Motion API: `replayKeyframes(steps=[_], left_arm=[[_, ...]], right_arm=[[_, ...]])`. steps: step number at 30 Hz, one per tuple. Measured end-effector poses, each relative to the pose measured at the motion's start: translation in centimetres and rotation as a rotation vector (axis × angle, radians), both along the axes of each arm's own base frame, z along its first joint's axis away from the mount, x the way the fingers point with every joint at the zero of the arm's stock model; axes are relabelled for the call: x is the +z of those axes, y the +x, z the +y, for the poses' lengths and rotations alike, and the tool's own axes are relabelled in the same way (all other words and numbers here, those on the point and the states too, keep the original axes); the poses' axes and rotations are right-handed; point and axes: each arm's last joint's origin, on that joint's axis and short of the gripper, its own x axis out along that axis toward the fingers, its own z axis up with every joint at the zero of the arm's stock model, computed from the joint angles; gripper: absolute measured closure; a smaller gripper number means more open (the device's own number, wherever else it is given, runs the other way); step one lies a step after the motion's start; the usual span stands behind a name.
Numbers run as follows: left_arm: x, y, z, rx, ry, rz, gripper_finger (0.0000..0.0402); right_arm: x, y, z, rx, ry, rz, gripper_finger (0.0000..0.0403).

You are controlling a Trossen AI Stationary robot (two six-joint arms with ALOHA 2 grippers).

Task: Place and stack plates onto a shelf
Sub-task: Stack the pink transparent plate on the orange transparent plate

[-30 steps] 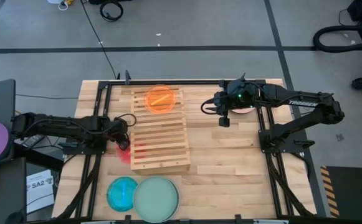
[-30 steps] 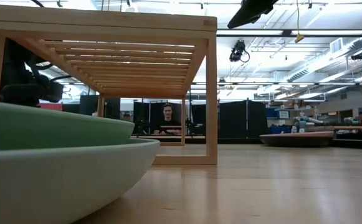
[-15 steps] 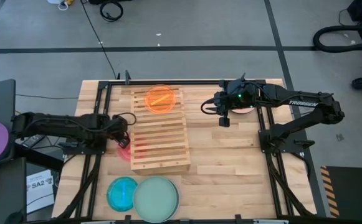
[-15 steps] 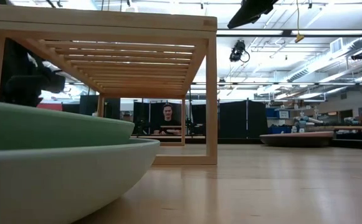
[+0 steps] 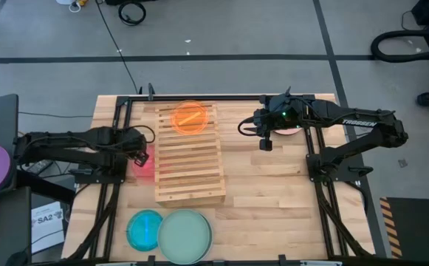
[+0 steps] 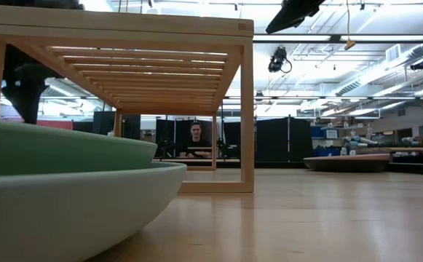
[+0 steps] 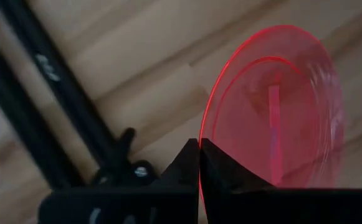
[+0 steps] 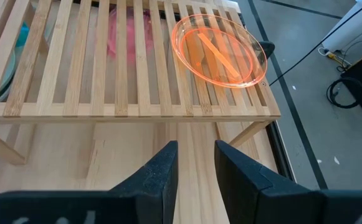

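Observation:
The light-wood slatted shelf (image 5: 190, 157) stands mid-table. A translucent orange plate (image 5: 190, 118) lies on the shelf's far end and also shows in the right wrist view (image 8: 218, 50). My left gripper (image 5: 140, 156) is at the shelf's left side, shut on a small translucent red plate (image 5: 148, 164). My right gripper (image 5: 264, 142) hovers open and empty to the right of the shelf's far end. A blue plate (image 5: 145, 229) and a mint-green plate (image 5: 185, 236) rest on the table near its near edge. My left gripper pinches the red plate's rim (image 7: 207, 144) between its two fingers (image 7: 221, 163). The fingers come from the table's left. The plate (image 7: 274, 106) stretches away beyond the fingertips and is tilted. Whether its far edge touches the table I cannot tell.
In the low view the green plate (image 6: 58, 149) sits in a whitish one (image 6: 73, 204) close to the camera. Another plate (image 6: 346, 161) lies on the table's far right, under my right arm. Black frame rails (image 5: 114, 185) run along both sides. Bare wood lies right of the shelf.
My left gripper has risen and drawn back toward the table's left and far edge, still shut on the red plate. The plate has moved with it, out from beside the shelf's near-left leg toward the far edge.

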Motion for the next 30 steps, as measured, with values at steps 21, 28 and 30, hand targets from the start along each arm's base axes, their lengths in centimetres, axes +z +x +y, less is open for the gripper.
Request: replayKeyframes(steps=[21, 28, 30], left_arm=[[8.0, -1.9, 0.4, 0.150, 0.227, -0.008, 0.0399], [11.3, -2.3, 0.5, 0.157, 0.286, -0.109, 0.0399], [12.3, -2.4, 0.5, 0.158, 0.302, -0.143, 0.0399]], right_arm=[[-1.3, 1.4, 0.4, 0.023, 0.007, 0.055, 0.0292], [-2.8, 3.0, 0.9, 0.049, 0.014, 0.119, 0.0292], [-3.3, 3.5, 0.9, 0.050, 0.016, 0.139, 0.0292]])
